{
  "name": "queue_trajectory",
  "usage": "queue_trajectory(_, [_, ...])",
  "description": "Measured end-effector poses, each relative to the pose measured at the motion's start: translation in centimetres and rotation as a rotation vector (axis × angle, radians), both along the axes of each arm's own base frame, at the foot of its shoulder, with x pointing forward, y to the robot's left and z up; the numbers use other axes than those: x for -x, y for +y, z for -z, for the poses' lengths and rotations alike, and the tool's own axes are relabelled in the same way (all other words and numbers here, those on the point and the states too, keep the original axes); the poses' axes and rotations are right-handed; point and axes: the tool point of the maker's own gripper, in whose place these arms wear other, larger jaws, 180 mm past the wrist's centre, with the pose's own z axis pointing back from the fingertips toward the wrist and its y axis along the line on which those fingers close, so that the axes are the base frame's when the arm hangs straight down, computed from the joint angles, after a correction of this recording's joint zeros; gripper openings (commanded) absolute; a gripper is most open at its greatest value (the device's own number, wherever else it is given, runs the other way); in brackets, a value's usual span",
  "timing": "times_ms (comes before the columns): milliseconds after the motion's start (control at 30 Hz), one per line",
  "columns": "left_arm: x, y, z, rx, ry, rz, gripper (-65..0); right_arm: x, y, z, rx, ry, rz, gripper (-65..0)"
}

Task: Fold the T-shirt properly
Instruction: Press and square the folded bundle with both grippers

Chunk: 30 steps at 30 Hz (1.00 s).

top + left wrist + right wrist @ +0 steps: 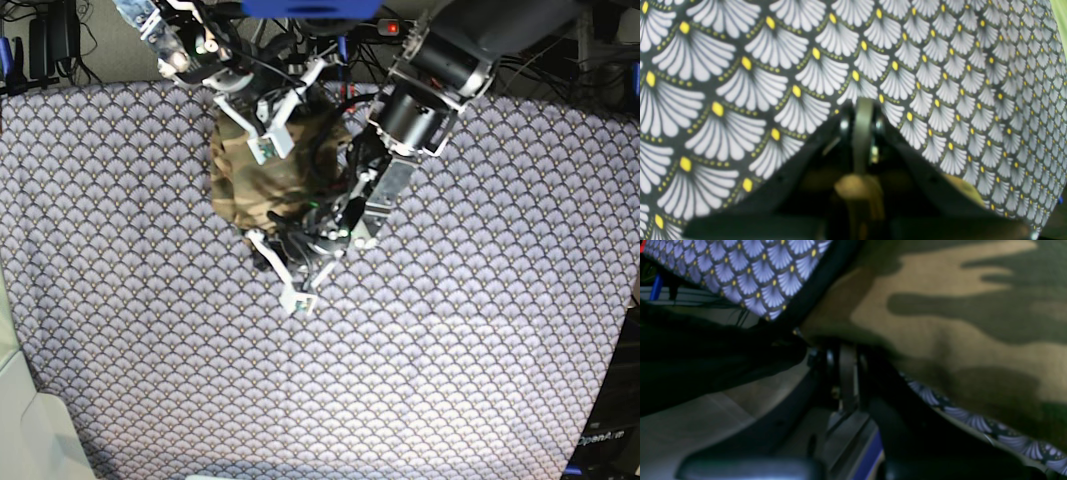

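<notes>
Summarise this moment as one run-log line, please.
T-shirt: bunched, far table centre | left gripper: over tablecloth | right gripper: on shirt | jaws: shut

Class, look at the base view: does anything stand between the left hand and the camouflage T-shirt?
Nothing visible. The left hand sits at the near edge of the T-shirt, which is held bunched above the tablecloth.

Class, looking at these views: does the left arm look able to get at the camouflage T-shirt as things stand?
Probably yes. In the base view the left gripper hovers over the tablecloth just past the T-shirt, whose near edge lies beside that arm with nothing between them. The jaws are shut.
</notes>
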Motion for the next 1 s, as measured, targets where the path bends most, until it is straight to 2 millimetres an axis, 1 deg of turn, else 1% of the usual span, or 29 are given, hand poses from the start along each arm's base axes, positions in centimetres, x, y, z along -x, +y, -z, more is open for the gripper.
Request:
queue_trajectory(67, [0.0, 0.0, -0.7, 0.0, -0.017, 0.006, -62.8, 0.0, 0.0, 0.0, -0.002, -0.001, 0.001, -64.7])
queue_trajectory(133, [-0.3, -0.1, -1.9, 0.016, -0.048, 0.009, -62.8, 0.0, 0.0, 0.0, -0.002, -0.001, 0.002, -64.7])
queue_trajectory(167, [-0.7, 0.2, -2.7, 0.026, -0.064, 0.001, -62.8, 0.1, 0.0, 0.0, -0.003, -0.002, 0.003, -64.7])
queue_trajectory(233, [-2.2, 1.8, -4.6, 0.036, -0.109, -0.068, -62.8, 0.2, -0.2, 0.1, 0.004, 0.001, 0.002, -64.7])
queue_trajectory(267, [-2.9, 2.5, -5.6, 0.037, -0.14, -0.094, -62.8, 0.2, -0.7, 0.3, 0.015, -0.001, 0.001, -64.7])
queue_trajectory(300, [-3.4, 3.2, -6.4, 0.042, -0.171, -0.109, -62.8, 0.4, -1.3, 0.6, 0.032, 0.001, -0.004, -64.7])
queue_trajectory(333, [-3.4, 3.8, -6.9, 0.041, -0.189, -0.111, -62.8, 0.5, -1.8, 0.8, 0.047, 0.002, -0.004, -64.7])
queue_trajectory(367, [-3.2, 4.3, -7.0, 0.038, -0.195, -0.111, -62.8, 0.6, -2.0, 0.9, 0.053, 0.005, -0.003, -64.7])
queue_trajectory(467, [-1.8, 5.1, -6.0, 0.018, -0.174, -0.104, -62.8, 0.9, -2.4, 0.9, 0.062, 0.011, 0.011, -64.8])
queue_trajectory(500, [-1.5, 5.3, -5.9, 0.014, -0.171, -0.099, -62.8, 0.7, -3.0, 1.0, 0.075, 0.016, 0.042, -64.8])
queue_trajectory(533, [-1.4, 5.4, -6.3, 0.014, -0.183, -0.098, -62.8, 0.4, -3.9, 1.2, 0.095, 0.015, 0.078, -64.8])
queue_trajectory(567, [-1.7, 5.8, -7.0, 0.024, -0.204, -0.108, -62.8, 0.2, -4.6, 1.3, 0.112, 0.012, 0.099, -64.8])
queue_trajectory(633, [-2.4, 7.3, -8.8, 0.055, -0.246, -0.166, -62.8, 0.0, -5.7, 1.5, 0.136, 0.002, 0.116, -64.8])
queue_trajectory(667, [-2.4, 8.3, -9.1, 0.061, -0.25, -0.192, -62.8, -0.3, -6.2, 1.4, 0.146, -0.015, 0.121, -64.8])
queue_trajectory(733, [-1.5, 9.8, -8.6, 0.05, -0.22, -0.223, -62.8, -0.8, -7.6, 1.4, 0.151, -0.027, 0.179, -65.0])
queue_trajectory(800, [-0.4, 11.0, -7.7, 0.045, -0.188, -0.252, -62.8, -1.5, -9.8, 1.2, 0.156, -0.047, 0.261, -65.0])
queue_trajectory(867, [0.2, 12.5, -7.4, 0.026, -0.189, -0.27, -62.8, -2.0, -12.5, 1.1, 0.181, -0.074, 0.331, -65.0])
queue_trajectory(933, [0.3, 15.2, -7.1, -0.018, -0.182, -0.356, -62.8, -2.5, -15.1, 0.6, 0.213, -0.123, 0.393, -65.0])
queue_trajectory(967, [0.4, 16.5, -7.0, -0.047, -0.185, -0.384, -62.8, -2.6, -16.1, 0.4, 0.216, -0.134, 0.421, -65.0])
queue_trajectory(1000, [0.8, 17.3, -6.8, -0.062, -0.188, -0.383, -62.8, -2.7, -16.9, 0.2, 0.225, -0.15, 0.432, -65.0])
